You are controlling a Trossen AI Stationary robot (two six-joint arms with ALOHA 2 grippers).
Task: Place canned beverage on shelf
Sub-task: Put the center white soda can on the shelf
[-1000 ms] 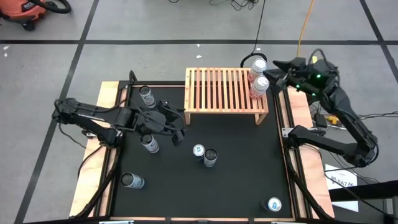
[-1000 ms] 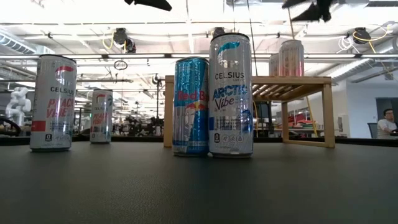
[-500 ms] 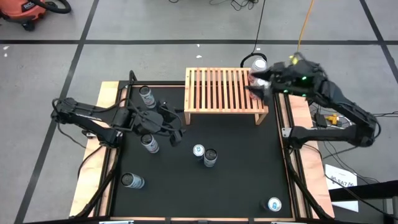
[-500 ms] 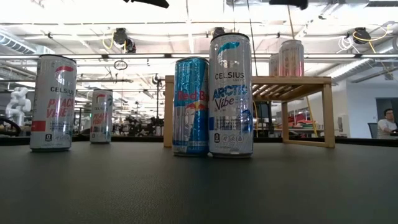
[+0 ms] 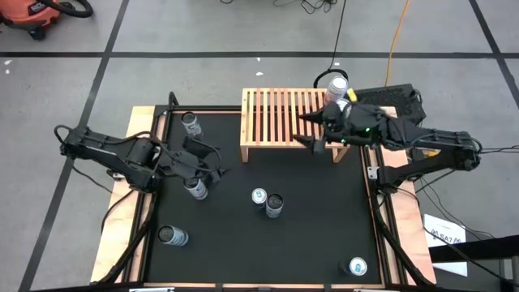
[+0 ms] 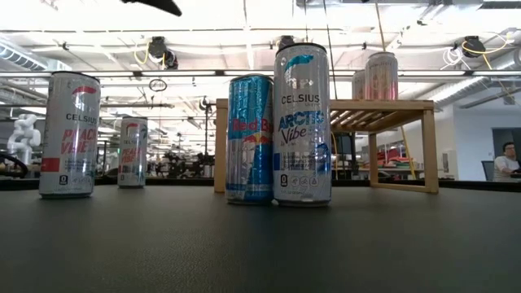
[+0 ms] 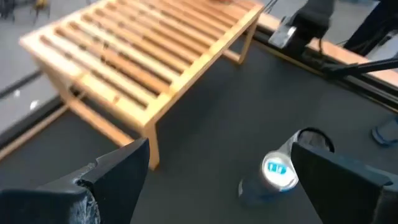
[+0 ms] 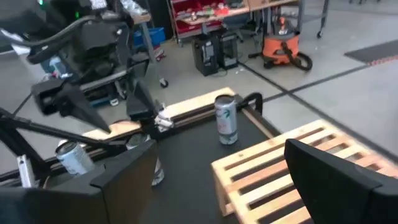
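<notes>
The light-wood slatted shelf [image 5: 284, 120] stands at the far middle of the black mat. Two cans [image 5: 336, 83] stand upright on its right end, also seen in the low view [image 6: 381, 76]. My right gripper [image 5: 302, 130] hovers open above the shelf's near right part, holding nothing. My left gripper [image 5: 216, 165] hangs open above the mat's left half, beside an upright can [image 5: 195, 188]. In its wrist view the blue-topped can [image 7: 277, 174] and a dark-topped can [image 7: 314, 140] stand between its fingers' lines, farther off.
More upright cans stand on the mat: one far left [image 5: 191, 123], a pair mid-mat [image 5: 268, 201], one near left [image 5: 172, 236], one near right [image 5: 358, 266]. A wooden frame [image 5: 138, 162] borders the mat. A person [image 6: 506, 159] sits far behind.
My right gripper has swung from beyond the shelf's right end toward the table's left and near side, and now hangs over the shelf's right part, still open. My left gripper has drawn back toward the table's left edge and rolled a little. No can has moved.
</notes>
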